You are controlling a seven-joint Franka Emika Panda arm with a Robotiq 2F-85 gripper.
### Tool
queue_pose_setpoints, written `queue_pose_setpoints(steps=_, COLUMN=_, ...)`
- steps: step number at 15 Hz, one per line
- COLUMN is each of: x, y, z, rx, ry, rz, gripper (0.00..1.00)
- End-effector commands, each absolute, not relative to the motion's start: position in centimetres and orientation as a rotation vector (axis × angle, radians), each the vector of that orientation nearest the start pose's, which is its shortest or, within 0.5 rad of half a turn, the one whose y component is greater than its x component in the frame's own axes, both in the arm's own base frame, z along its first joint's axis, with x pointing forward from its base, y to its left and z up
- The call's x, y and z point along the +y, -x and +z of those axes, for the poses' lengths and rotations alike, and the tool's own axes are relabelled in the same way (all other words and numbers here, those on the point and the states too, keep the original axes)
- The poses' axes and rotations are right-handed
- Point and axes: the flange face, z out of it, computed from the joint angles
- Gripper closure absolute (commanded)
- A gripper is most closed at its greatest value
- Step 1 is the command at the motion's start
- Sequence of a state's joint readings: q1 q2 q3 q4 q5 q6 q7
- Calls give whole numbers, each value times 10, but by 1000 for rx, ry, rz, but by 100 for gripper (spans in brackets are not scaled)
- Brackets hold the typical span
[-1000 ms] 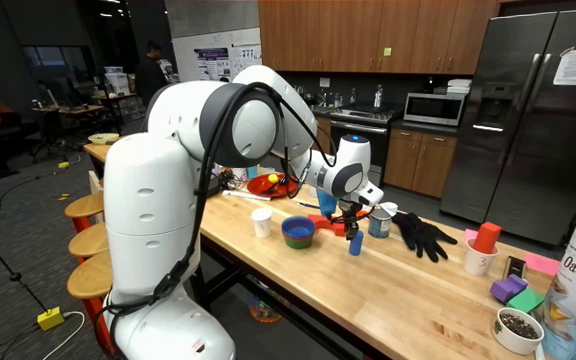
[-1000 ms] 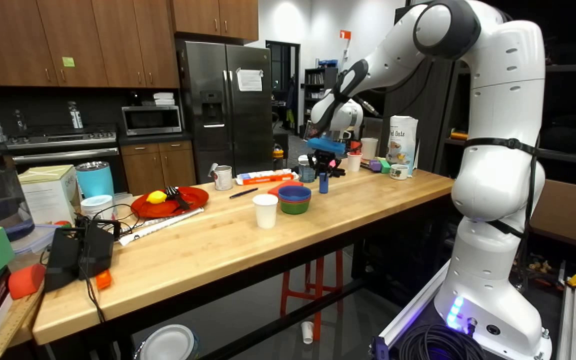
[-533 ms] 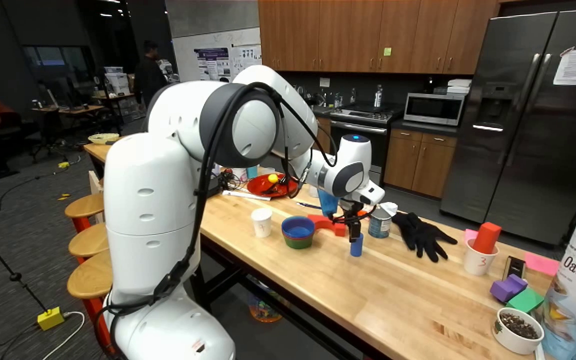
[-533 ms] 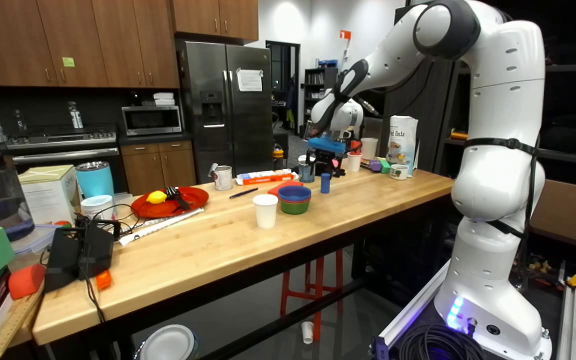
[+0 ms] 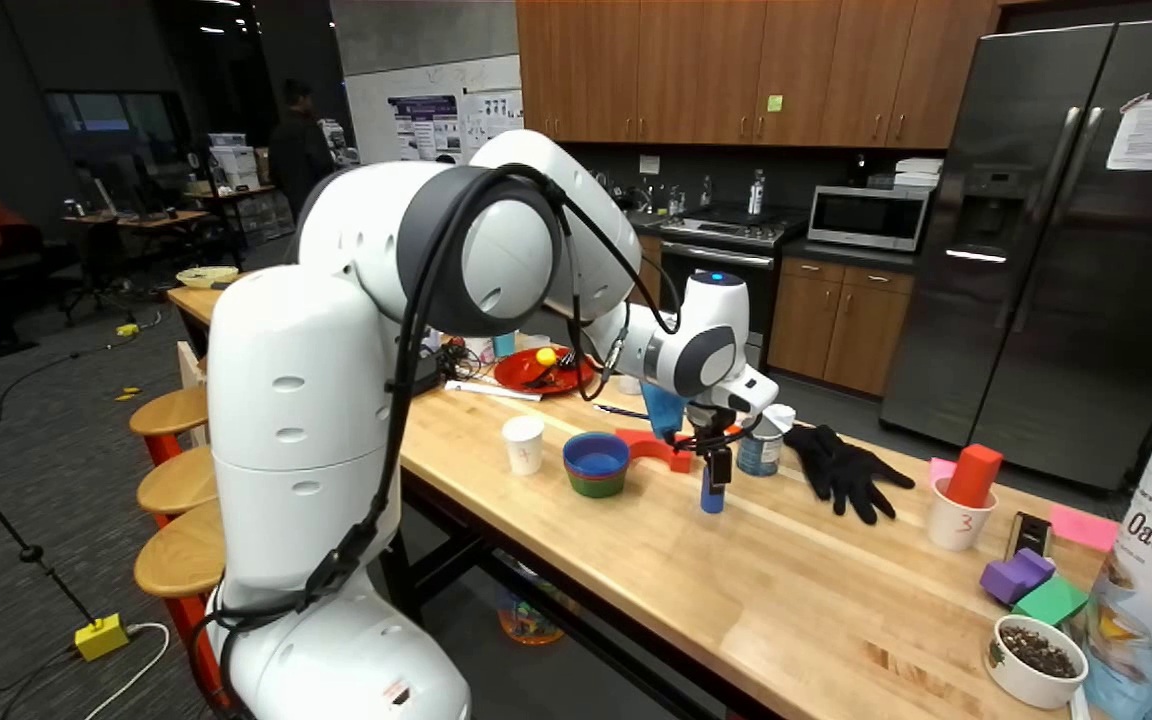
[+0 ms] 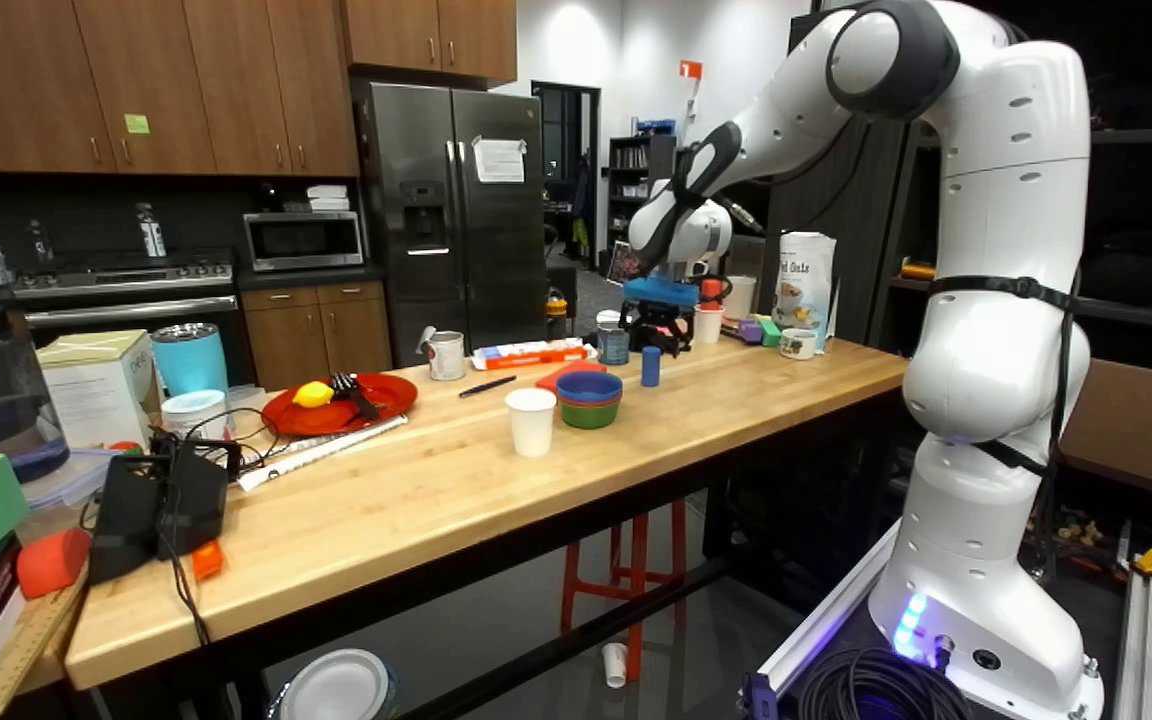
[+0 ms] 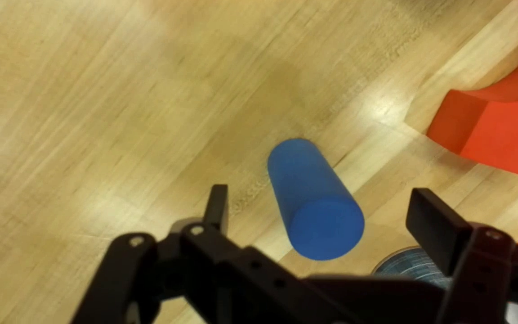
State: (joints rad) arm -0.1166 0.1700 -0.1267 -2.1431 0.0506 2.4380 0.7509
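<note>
The white arm (image 5: 306,425) has dark grey joint bands (image 6: 939,60), black cables (image 5: 419,320) and a black claw (image 7: 322,211).

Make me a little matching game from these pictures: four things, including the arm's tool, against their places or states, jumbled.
Things
1. tool
2. blue cylinder
3. yellow lemon-shaped thing
4. cup marked 3

Places and states
A. on a red plate
B. standing near a red arch
C. red block sticking out
D. open, gripping nothing

Pairs: 1-D, 2-B, 3-A, 4-C
</note>
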Motion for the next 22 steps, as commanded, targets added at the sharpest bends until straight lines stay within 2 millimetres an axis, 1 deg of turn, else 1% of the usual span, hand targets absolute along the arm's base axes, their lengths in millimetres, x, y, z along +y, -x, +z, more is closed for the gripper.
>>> queue_pose_setpoints(steps=1, x=-141, y=-556, z=337, rx=1566, ry=2706, rz=-184, gripper=0)
queue_pose_setpoints(steps=4, x=-143, y=-557, z=335, rx=1574, ry=2717, rz=-189, gripper=0)
queue_pose_setpoints(steps=5, x=-142, y=-558, z=334, rx=1575, ry=2719, rz=-187, gripper=25)
queue_pose_setpoints(steps=6, x=-141, y=-559, z=333, rx=1575, ry=2716, rz=-185, gripper=26)
queue_pose_setpoints(steps=7, x=-140, y=-560, z=332, rx=1574, ry=2715, rz=-182, gripper=31)
queue_pose_setpoints(steps=13, x=-136, y=-563, z=330, rx=1568, ry=2718, rz=-177, gripper=78)
queue_pose_setpoints(steps=14, x=-136, y=-563, z=331, rx=1568, ry=2719, rz=-178, gripper=84)
queue_pose_setpoints(steps=19, x=-138, y=-564, z=334, rx=1565, ry=2717, rz=-189, gripper=84)
queue_pose_setpoints(steps=21, x=-143, y=-561, z=343, rx=1568, ry=2704, rz=-221, gripper=84)
queue_pose_setpoints(steps=22, x=-148, y=-556, z=352, rx=1571, ry=2696, rz=-265, gripper=84)
